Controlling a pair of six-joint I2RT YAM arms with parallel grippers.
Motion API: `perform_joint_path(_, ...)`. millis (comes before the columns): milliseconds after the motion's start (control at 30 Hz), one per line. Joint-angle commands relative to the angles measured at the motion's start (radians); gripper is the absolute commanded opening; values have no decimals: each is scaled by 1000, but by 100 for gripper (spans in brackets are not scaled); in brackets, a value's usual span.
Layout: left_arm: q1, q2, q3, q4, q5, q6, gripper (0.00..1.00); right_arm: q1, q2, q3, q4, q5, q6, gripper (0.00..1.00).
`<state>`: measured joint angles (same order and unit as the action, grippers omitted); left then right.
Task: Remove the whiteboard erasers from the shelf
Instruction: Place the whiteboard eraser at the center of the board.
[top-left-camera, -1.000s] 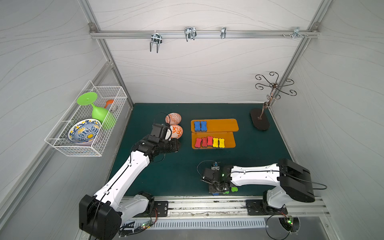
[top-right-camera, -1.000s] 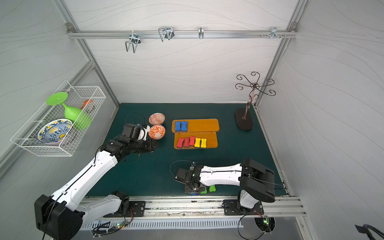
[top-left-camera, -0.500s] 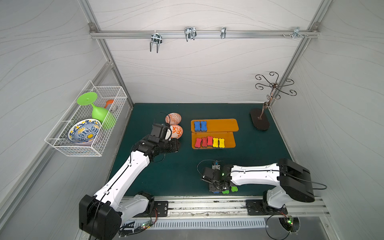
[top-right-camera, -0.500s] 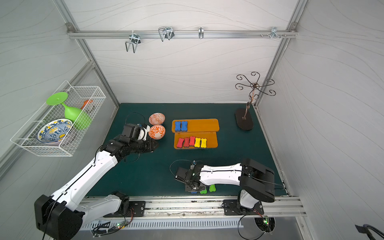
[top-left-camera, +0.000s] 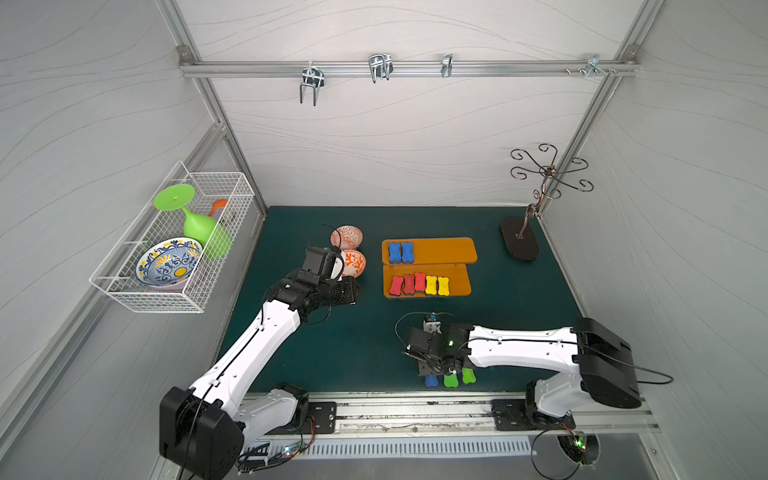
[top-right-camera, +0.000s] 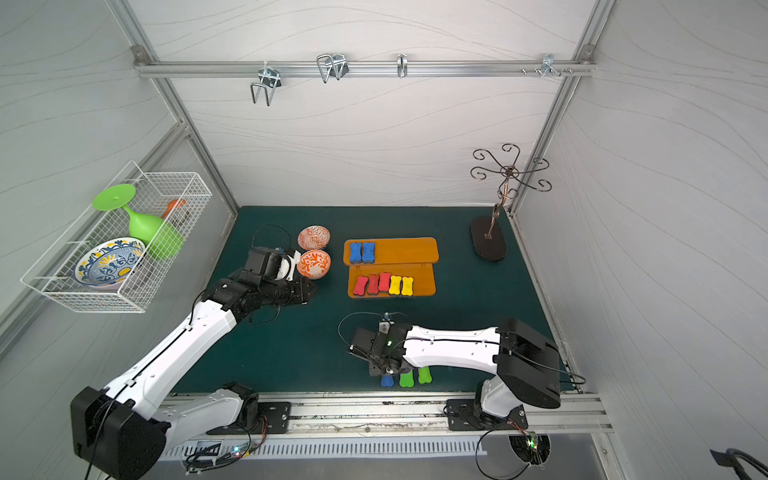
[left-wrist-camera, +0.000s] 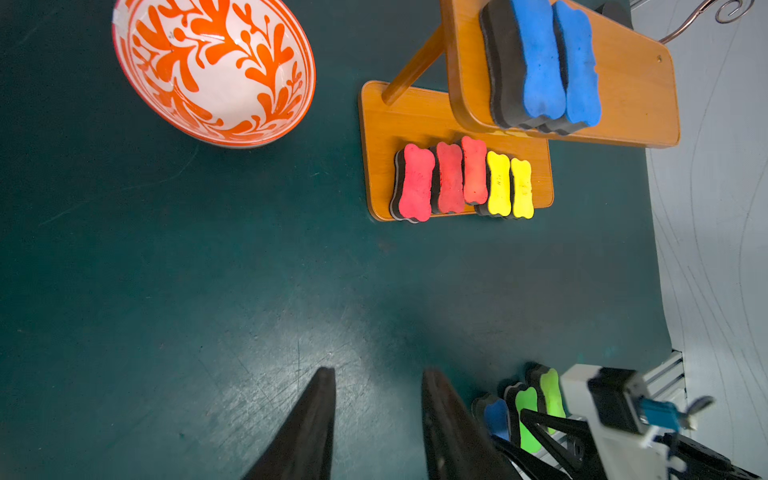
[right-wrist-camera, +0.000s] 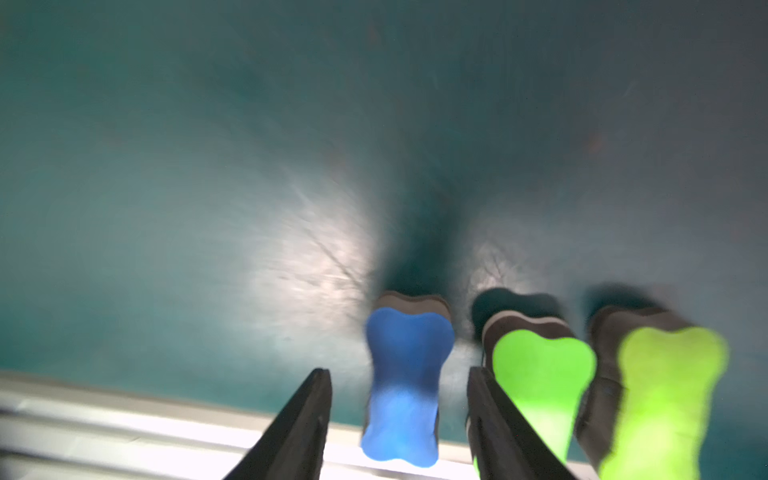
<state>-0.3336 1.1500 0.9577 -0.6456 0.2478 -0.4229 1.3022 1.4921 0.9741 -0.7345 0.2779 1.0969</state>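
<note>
The orange shelf (top-left-camera: 444, 249) stands mid-mat in both top views. Its upper board carries two blue whiteboard erasers (top-left-camera: 401, 252); the lower board (left-wrist-camera: 382, 124) carries three red erasers (top-left-camera: 409, 284) and two yellow erasers (top-left-camera: 437, 286). A blue eraser (right-wrist-camera: 409, 345) and two green erasers (right-wrist-camera: 540, 365) lie on the mat at the front edge. My right gripper (right-wrist-camera: 400, 372) is open astride the blue one, with a gap on each side. My left gripper (left-wrist-camera: 379, 370) is open over bare mat, left of the shelf.
Two orange-patterned bowls (top-left-camera: 347, 237) (top-left-camera: 353, 262) sit just left of the shelf, beside my left wrist. A white wire basket (top-left-camera: 174, 249) with a green glass and a blue bowl hangs on the left wall. A wire stand (top-left-camera: 519, 239) occupies the back right corner. The metal rail (top-left-camera: 415, 405) borders the front.
My right gripper has opened and let go of the blue eraser, which now lies on the mat beside the green ones. The left arm has not moved.
</note>
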Motion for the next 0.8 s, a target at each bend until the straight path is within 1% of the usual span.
perform_joint_path(0,4,37,78,49,41,-27,38,-47,-35,83,-80,70,-110,58)
perform_joint_path(67,-2,64,107,47,48,-33,38,-84,-33,130,-74,70,-187,59)
perform_joint_path(167,-2,96,151,29,19,-23,38,-163,-26,190,-41,41,-316,60)
perform_joint_path(267,-2,118,196,9,-24,-3,37,-250,-25,221,22,-26,-424,60)
perform_joint_path(367,-1,147,236,9,-36,6,37,-322,-35,232,85,-83,-509,60)
perform_joint_path(567,1,232,298,56,-24,-10,36,-450,-34,265,141,-186,-610,60)
perform_joint_path(767,15,282,345,59,-22,-8,36,-527,-11,308,144,-265,-655,60)
